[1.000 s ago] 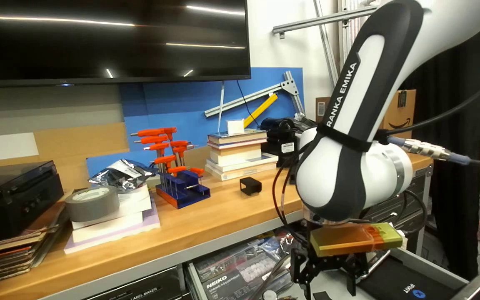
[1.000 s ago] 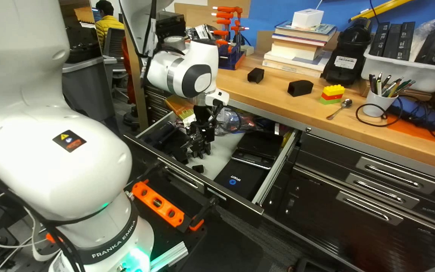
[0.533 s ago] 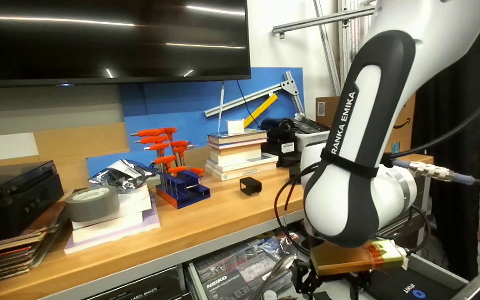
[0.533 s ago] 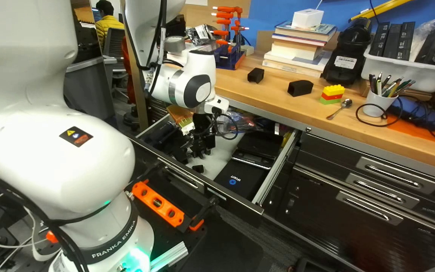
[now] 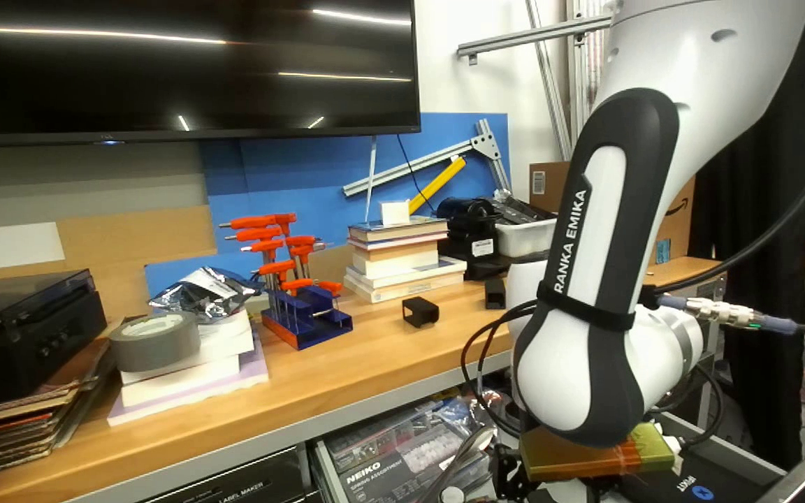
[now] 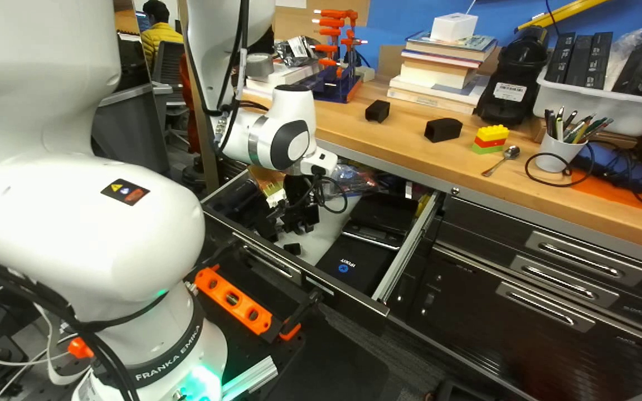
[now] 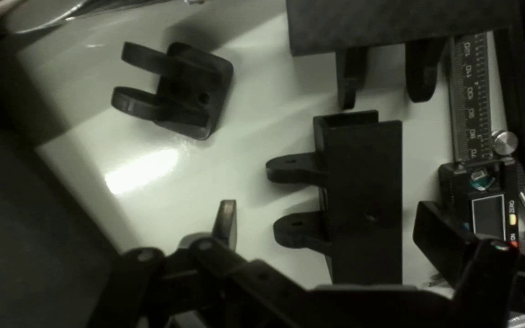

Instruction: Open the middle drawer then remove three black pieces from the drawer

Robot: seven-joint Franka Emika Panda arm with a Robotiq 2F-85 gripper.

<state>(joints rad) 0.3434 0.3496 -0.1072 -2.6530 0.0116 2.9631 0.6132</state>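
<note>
One screen (image 5: 186, 70) overlooks the worktop (image 5: 367, 353) and open drawer (image 6: 324, 239).

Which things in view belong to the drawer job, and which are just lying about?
For the job:
gripper
pulled-out drawer
three black pieces inside it
perhaps two black blocks on the worktop, if already removed

Lying about:
caliper
iFixit case
spoon
toy bricks
pen cup
books

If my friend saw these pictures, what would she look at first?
Probably the big white robot arm, bent down over an open drawer. Then maybe the bright orange tools standing on the bench, and the huge dark screen up above it.
</note>
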